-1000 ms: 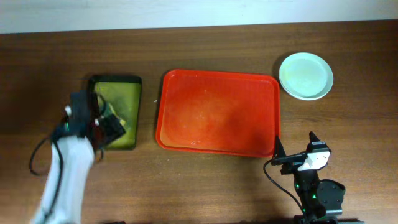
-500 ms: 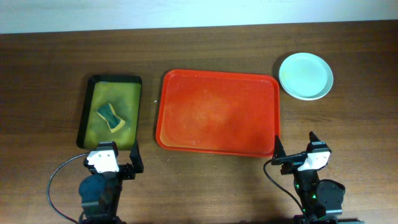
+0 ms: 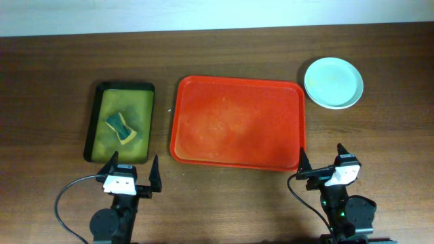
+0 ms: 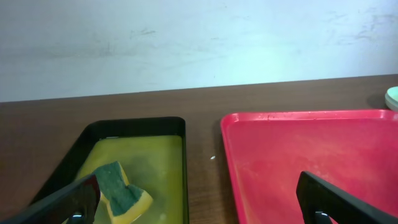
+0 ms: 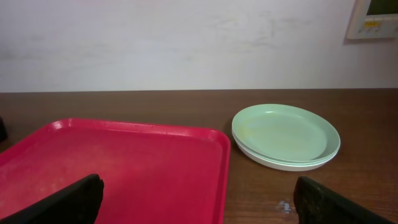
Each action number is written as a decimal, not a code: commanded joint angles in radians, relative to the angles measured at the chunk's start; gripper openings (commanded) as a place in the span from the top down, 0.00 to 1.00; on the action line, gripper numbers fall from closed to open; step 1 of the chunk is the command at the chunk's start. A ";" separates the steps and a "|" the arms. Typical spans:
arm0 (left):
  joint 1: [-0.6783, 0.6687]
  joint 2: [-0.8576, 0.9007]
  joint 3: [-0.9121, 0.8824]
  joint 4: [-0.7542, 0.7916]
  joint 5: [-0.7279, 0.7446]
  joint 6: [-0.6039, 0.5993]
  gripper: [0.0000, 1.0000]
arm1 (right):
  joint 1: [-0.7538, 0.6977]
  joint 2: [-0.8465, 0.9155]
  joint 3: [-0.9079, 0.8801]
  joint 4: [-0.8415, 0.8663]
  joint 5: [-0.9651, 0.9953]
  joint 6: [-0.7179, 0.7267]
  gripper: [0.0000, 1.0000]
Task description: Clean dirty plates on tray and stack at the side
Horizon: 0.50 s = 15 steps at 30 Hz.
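At the middle of the wooden surface (image 3: 224, 47) lies the red tray (image 3: 237, 78), its floor faintly speckled with pale marks. Just beyond its far right corner, on the surface and apart from the rim, the plates (image 3: 333, 82) sit in one stack. The right wrist view shows a pale green plate on top and a white one at the bottom. Left of the red tray, a black tray (image 3: 93, 129) with a yellow-green floor holds a green-and-yellow sponge (image 3: 120, 127). Near the front edge, the left end effector (image 3: 132, 166) sits before the black tray with its fingers spread apart, gripping nothing. The right end effector (image 3: 322, 157) sits by the red tray's near right corner, likewise spread and empty.
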State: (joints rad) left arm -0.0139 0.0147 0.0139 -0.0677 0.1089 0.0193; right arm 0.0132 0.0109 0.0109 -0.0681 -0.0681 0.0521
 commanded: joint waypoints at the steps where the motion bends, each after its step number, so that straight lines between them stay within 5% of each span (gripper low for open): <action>1: -0.006 -0.010 -0.005 -0.005 0.007 0.027 0.01 | 0.007 -0.008 -0.005 -0.007 0.005 0.006 0.02; 8: -0.005 -0.010 -0.005 -0.018 -0.109 -0.076 0.01 | 0.007 -0.008 -0.005 -0.007 0.005 0.006 0.02; 15: -0.005 -0.010 -0.005 -0.016 -0.113 -0.048 0.01 | 0.007 -0.008 -0.005 -0.007 0.005 0.006 0.02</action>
State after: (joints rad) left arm -0.0139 0.0147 0.0139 -0.0795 0.0105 -0.0303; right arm 0.0132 0.0109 0.0109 -0.0681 -0.0681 0.0525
